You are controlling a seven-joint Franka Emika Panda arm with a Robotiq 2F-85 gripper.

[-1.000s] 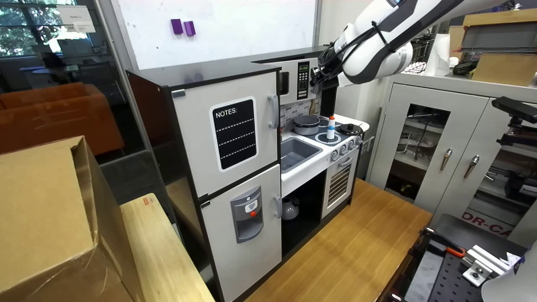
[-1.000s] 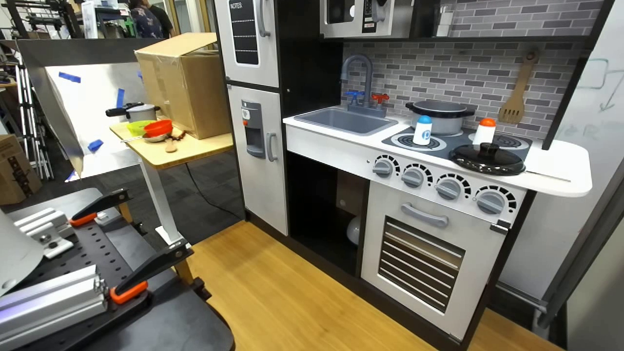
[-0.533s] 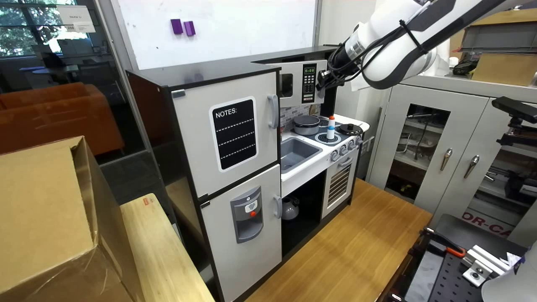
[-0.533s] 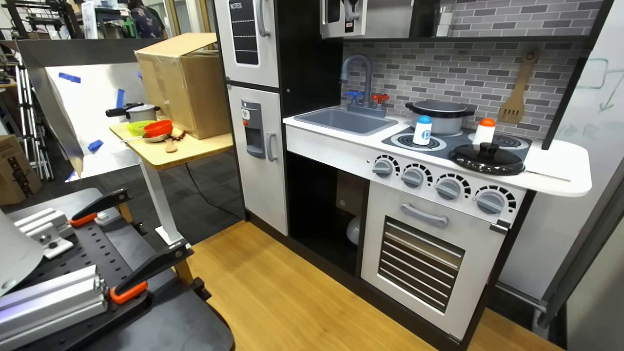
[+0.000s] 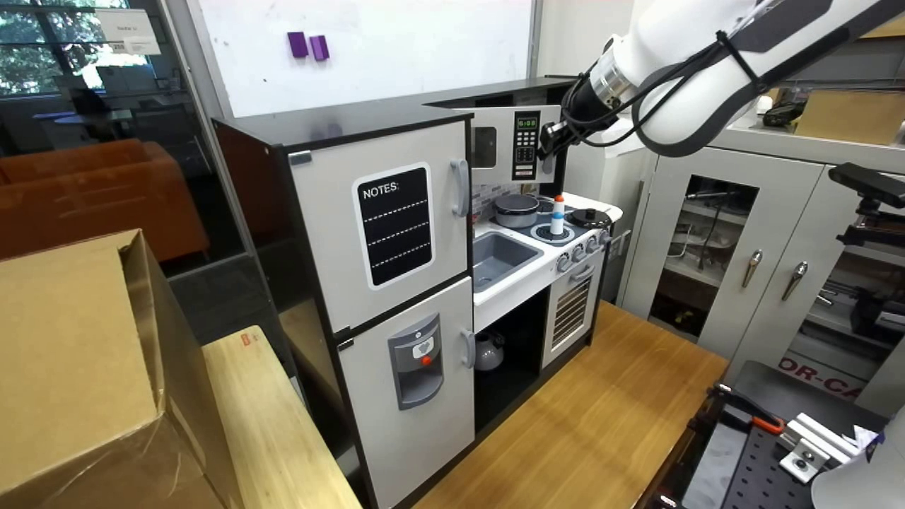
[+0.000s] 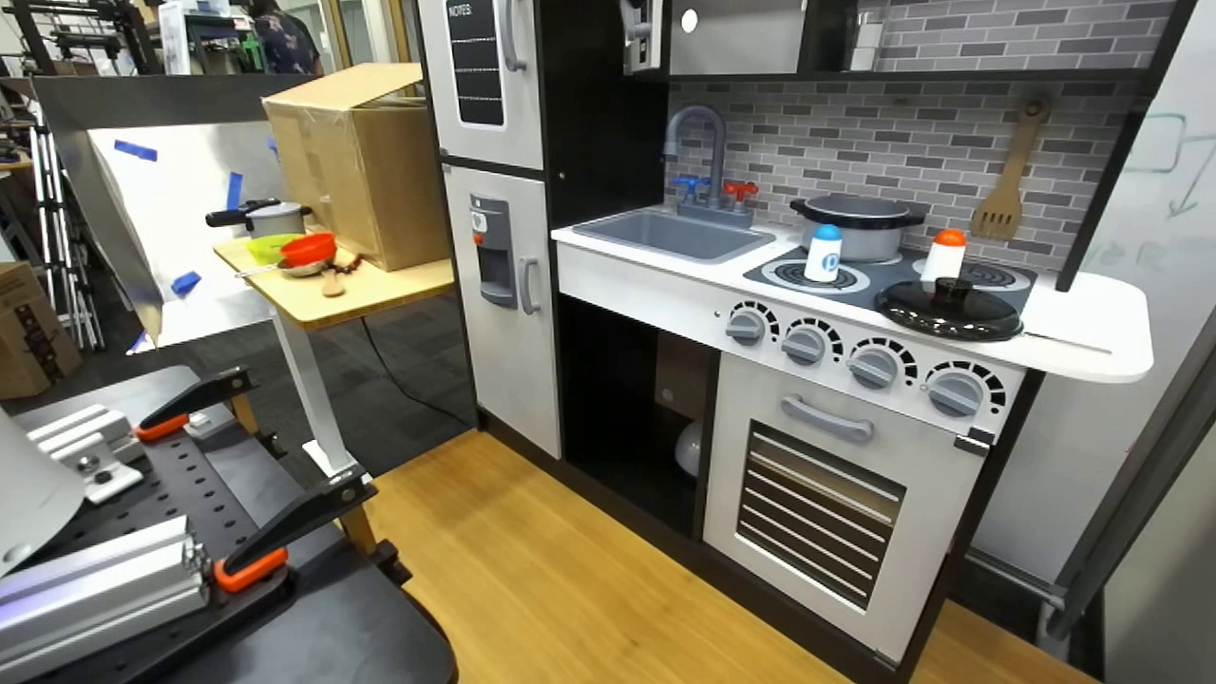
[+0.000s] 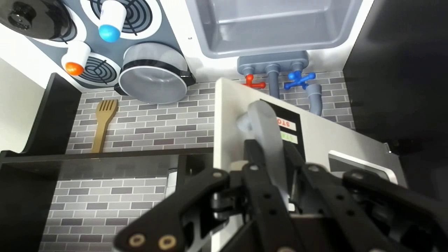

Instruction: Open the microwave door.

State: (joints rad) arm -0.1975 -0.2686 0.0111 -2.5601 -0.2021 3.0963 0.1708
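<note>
The microwave door (image 5: 500, 159) is white with a dark window and a black keypad. It stands swung well out from the microwave. In an exterior view the door (image 6: 648, 57) shows nearly edge-on, with the grey inside of the microwave (image 6: 746, 43) exposed. In the wrist view the door (image 7: 322, 136) slants away to its hinge at the right. My gripper (image 7: 273, 152) has its fingers on both sides of the grey door handle (image 7: 266, 131), closed against it. In an exterior view the gripper (image 5: 548, 143) is at the door's free edge.
The tall toy fridge (image 5: 382, 212) stands beside the hinge side. Below are the sink (image 6: 674, 236), faucet (image 6: 714, 161), pot (image 6: 860, 228), two shakers with blue and orange caps, and a black lid (image 6: 950, 309). A shelf (image 7: 105, 157) runs beside the microwave.
The door has swung steadily further outward on its hinge, from partly open to nearly edge-on in an exterior view. My gripper and arm moved outward with the handle.
</note>
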